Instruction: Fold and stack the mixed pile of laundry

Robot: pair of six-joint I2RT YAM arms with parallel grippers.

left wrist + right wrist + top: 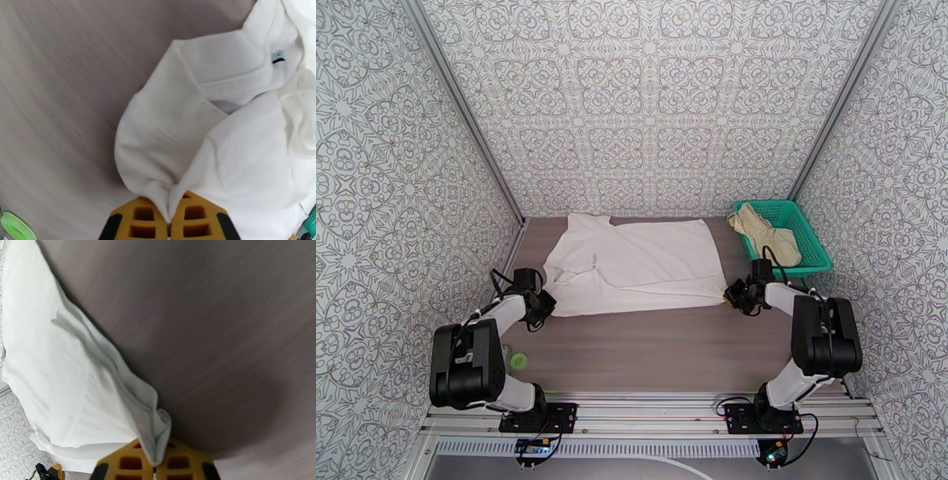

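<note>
Slippage is my worry: my left jaws and right jaws are clenched on thin pinches of the white T-shirt (632,264), so uneven lifting could tug one free.

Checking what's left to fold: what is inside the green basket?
The beige shorts lie crumpled inside the green basket, partly over its rim; the basket floor beneath them is covered.
</note>
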